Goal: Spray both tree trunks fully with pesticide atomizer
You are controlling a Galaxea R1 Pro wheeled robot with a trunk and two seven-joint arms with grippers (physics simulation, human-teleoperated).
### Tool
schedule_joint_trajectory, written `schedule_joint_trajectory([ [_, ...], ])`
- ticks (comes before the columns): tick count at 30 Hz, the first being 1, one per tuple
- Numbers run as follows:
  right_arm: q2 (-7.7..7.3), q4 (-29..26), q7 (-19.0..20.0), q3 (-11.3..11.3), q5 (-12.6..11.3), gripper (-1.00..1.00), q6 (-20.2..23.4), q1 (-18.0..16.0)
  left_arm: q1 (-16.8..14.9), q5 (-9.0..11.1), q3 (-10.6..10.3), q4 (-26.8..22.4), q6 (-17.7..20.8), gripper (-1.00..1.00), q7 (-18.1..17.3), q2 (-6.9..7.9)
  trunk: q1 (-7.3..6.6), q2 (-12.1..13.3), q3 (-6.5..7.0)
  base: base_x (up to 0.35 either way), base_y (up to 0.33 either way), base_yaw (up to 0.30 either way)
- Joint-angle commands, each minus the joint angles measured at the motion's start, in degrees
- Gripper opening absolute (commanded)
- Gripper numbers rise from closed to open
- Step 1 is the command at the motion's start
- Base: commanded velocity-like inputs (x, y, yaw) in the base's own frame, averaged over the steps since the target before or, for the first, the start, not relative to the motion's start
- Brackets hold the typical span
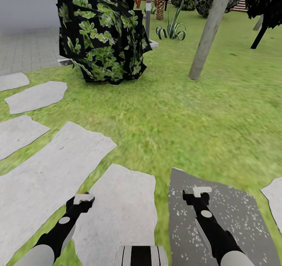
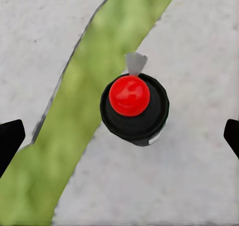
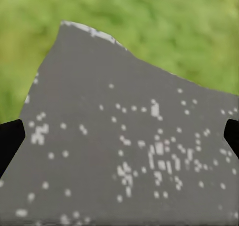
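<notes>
Two released grippers, yours: left gripper [image 2: 119,136] above the red-capped atomizer [image 2: 133,106]; right gripper [image 3: 119,136] over a pesticide-speckled stone [image 3: 124,136]

The head view looks forward and down from high over both arms, across grey stepping stones [image 1: 51,172] and grass [image 1: 188,117] to a tilted tree trunk [image 1: 206,35] and a leafy bush [image 1: 102,35]. The left wrist view looks straight down, close, at a red-topped black atomizer [image 2: 133,109] on a pale stone. The right wrist view looks close onto the dark speckled stone [image 3: 114,151], shared with the head view [image 1: 231,215].
</notes>
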Motion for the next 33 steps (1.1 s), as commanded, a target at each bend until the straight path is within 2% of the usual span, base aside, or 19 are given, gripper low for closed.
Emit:
schedule_joint_trajectory([
  [1,0.0,0.0,0.0,0.0,0.01,1.0,0.0,0.0,0.0,0.0,0.0,0.0,0.0,1.0,0.0,0.0,0.02,-0.02,-0.25,0.0,0.0,0.0],
  [7,0.01,0.07,0.0,0.0,0.04,1.0,-0.03,0.0,-0.01,0.0,0.0,0.0,0.0,1.0,0.0,0.0,0.18,-0.1,-1.9,0.0,0.0,0.0],
  [9,0.01,0.08,0.0,0.0,0.02,1.0,-0.06,-0.03,-0.01,0.0,0.0,0.0,0.0,1.0,0.0,0.0,0.18,-0.1,-2.05,0.0,0.0,0.0],
  [33,-0.01,0.02,0.0,0.0,0.0,1.0,-0.09,0.0,0.08,0.0,-0.07,-0.23,-0.08,1.0,0.24,0.0,0.18,-0.1,-2.15,0.034,0.0,0.0],
])
